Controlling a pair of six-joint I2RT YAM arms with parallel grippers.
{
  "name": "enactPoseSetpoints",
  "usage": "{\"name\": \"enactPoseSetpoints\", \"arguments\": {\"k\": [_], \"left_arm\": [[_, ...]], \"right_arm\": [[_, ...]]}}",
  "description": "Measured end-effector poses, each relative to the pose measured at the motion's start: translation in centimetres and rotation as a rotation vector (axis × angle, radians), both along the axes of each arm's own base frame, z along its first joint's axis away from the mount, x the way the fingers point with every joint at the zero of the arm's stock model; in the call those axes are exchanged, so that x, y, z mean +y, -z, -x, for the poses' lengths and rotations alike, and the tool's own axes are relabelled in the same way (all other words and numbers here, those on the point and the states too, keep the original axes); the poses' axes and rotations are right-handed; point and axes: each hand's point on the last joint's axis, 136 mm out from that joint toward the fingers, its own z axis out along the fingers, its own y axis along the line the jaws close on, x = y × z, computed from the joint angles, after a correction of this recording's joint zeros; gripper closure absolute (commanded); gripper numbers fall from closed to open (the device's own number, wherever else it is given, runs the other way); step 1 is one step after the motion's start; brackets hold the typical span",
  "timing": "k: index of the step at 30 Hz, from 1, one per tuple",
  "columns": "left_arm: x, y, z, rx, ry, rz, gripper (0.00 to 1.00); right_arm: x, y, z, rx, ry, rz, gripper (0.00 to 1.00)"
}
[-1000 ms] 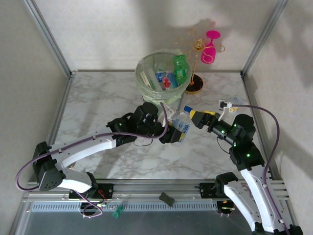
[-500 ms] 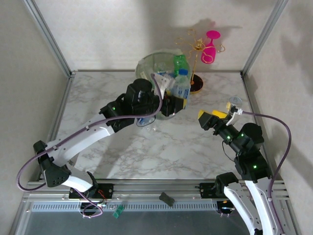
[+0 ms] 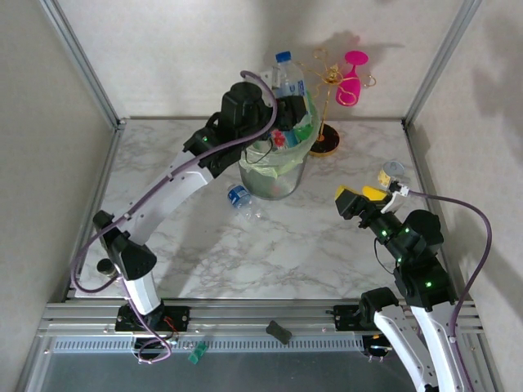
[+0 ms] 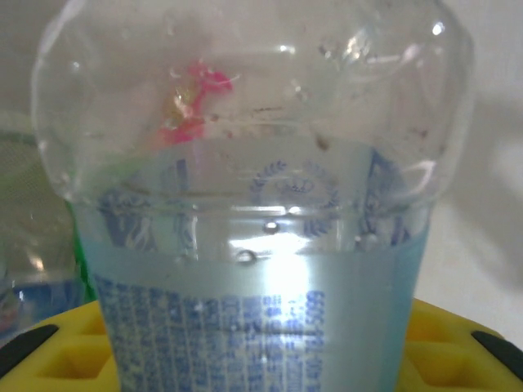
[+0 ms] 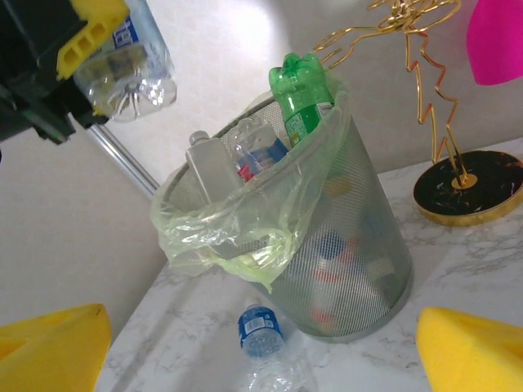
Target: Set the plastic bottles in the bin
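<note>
Well, from up above, the left gripper [image 3: 288, 104] is shut tight on a clear bottle [image 3: 288, 77] with a blue cap. It holds that bottle in the air right over the bin [image 3: 274, 181]. The bin stands on the table [image 3: 204, 245] near the far edge, about in the middle, and more bottles sit inside it. One small bottle [image 3: 240, 198] with a blue label lies on the table just in front of the bin, on its left side. A gold wire stand [image 3: 324, 145] is just to the right of the bin, and a pink glass [image 3: 351, 77] looks like it hangs on it. The right gripper [image 3: 359, 194] hangs near the right edge of the table, well apart from the bin. Its jaws are wide apart with nothing in them. A short can [image 3: 393, 169] stands by that edge, just behind it.

From the left wrist, the clear bottle is very close. Its blue label has tiny writing, and the yellow fingers [image 4: 57, 359] press it from both sides.

From the right wrist, that gripper's own fingertips [image 5: 49, 351] sit far apart at the bottom corners, with only air between them. The bin has a green bag over its rim, and a green bottle [image 5: 304, 98] pokes out of the top. The clear bottle is at the top left, higher than the rim. The small bottle lies at the foot of the bin.
</note>
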Motion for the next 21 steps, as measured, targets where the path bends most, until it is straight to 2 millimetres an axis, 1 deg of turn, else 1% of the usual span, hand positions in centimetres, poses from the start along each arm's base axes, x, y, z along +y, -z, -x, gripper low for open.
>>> {"name": "enactPoseSetpoints", "arguments": {"k": [3,6,9,11,14,16,21], "left_arm": [[0.0,-0.3,-2.0,-0.005,-0.041,0.019,0.84],[-0.1,0.6,-3.9,0.014,-0.073,0.027,0.84],[-0.4,2.3,-5.7,0.047,-0.095,0.030,0.84],[-0.4,4.0,-6.9,0.086,-0.110,0.022,0.84],[-0.4,6.7,-7.9,0.147,-0.131,0.002,0.82],[-0.4,8.1,-8.4,0.180,-0.141,-0.008,0.81],[-0.6,9.8,-8.7,0.228,-0.148,-0.011,0.79]], "right_arm": [[-0.1,0.4,-0.2,0.007,0.007,0.006,0.04],[-0.2,0.5,-0.2,0.008,0.014,0.010,0.04],[-0.6,0.5,-0.4,0.006,0.042,0.012,0.04],[-1.1,0.5,-0.3,0.004,0.067,0.016,0.04],[-1.8,0.2,0.1,-0.012,0.097,0.016,0.04],[-2.1,0.1,0.2,-0.022,0.113,0.017,0.03],[-2.4,0.7,-0.1,-0.011,0.138,0.027,0.04]]}}
